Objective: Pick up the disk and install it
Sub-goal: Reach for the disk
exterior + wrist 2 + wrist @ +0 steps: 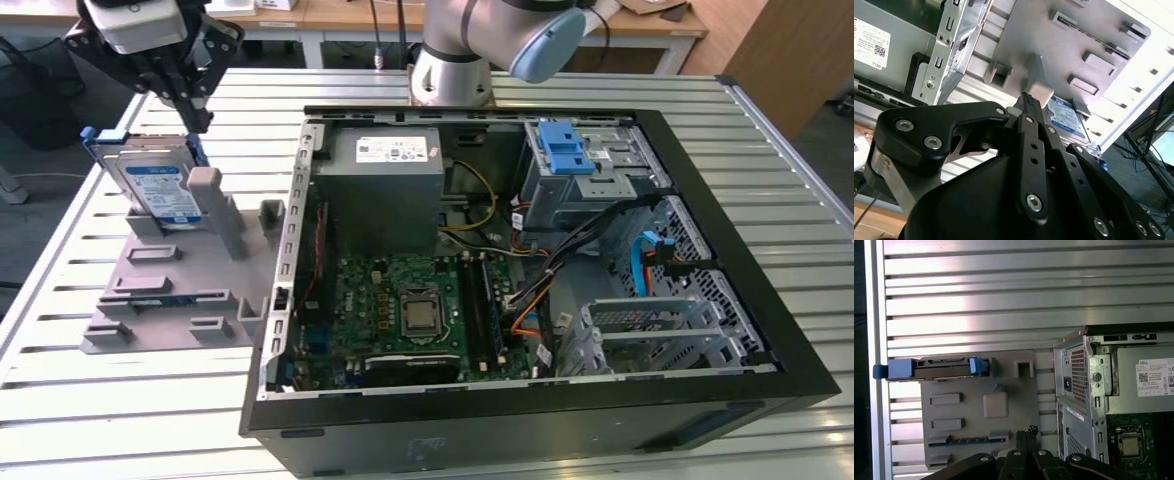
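— Where do we stand with the disk?
— Right at the start, I'd say. The disk stands on edge in the grey holder on the desk, at the exterior view's left, beside the open computer case and outside it. It is not yet lifted
— And the claw?
— I have the claw hanging just above the disk's upper edge, apart from it as far as I can judge. In both wrist views the fingertips meet at a point, so I read it as clenched on nothing
— Do the wrist cameras see the disk?
— Yes. In the first wrist view the disk lies edge-on across the holder, its blue bracket jutting past one side. In the second wrist view the disk shows its label beyond the claw's tip
— So what's left?
— All of it, by my judgement: the grasp, the carry and the seating in the case
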`<act>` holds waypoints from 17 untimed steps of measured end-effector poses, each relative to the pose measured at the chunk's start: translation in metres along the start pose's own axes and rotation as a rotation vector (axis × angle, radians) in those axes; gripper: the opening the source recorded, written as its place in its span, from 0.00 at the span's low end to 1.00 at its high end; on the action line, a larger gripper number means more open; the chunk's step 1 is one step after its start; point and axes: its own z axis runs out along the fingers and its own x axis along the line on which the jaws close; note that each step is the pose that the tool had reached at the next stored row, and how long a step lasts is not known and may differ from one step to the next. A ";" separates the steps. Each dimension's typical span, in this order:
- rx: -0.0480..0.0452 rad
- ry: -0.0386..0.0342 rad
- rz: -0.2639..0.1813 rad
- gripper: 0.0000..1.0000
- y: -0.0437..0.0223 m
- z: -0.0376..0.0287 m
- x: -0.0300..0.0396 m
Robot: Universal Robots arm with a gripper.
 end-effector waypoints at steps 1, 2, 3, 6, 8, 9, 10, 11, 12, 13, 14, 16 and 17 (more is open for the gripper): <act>0.0001 0.0000 0.000 0.11 0.0000 0.0000 0.0005; 0.0001 0.0000 0.000 0.11 -0.0001 0.0000 0.0010; 0.0000 -0.0001 0.000 0.11 -0.0001 0.0000 0.0014; 0.0000 0.0000 0.000 0.11 -0.0002 0.0000 0.0027; 0.0000 0.0000 0.000 0.11 -0.0003 0.0000 0.0035; 0.0000 0.0000 0.000 0.11 -0.0003 0.0000 0.0038; 0.0000 0.0000 0.000 0.11 -0.0003 0.0000 0.0041; 0.0000 0.0000 0.000 0.11 -0.0003 0.0000 0.0042; 0.0000 0.0000 0.000 0.11 -0.0004 0.0000 0.0046; 0.0000 0.0000 0.000 0.11 -0.0004 0.0000 0.0050; 0.0000 0.0000 0.000 0.11 -0.0004 0.0000 0.0051; 0.0000 -0.0001 0.000 0.11 -0.0004 0.0000 0.0052; 0.0000 0.0000 0.000 0.11 -0.0004 0.0000 0.0053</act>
